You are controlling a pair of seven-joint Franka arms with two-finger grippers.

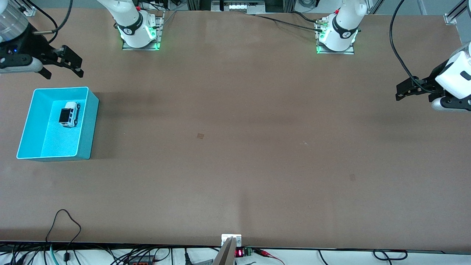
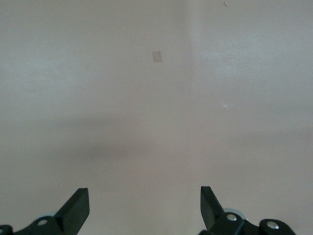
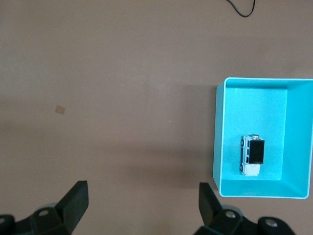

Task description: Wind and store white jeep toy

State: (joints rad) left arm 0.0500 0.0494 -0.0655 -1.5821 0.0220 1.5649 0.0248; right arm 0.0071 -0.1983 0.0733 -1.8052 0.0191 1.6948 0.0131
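The right gripper (image 1: 64, 60) hangs released over the worktop's edge at the right arm's end. Just by that edge, the white jeep toy (image 1: 69, 114) sits inside the cyan bin (image 1: 87, 125); if its spring is wound, it may roll against a wall. The left gripper (image 1: 408, 90) waits released over the other end.
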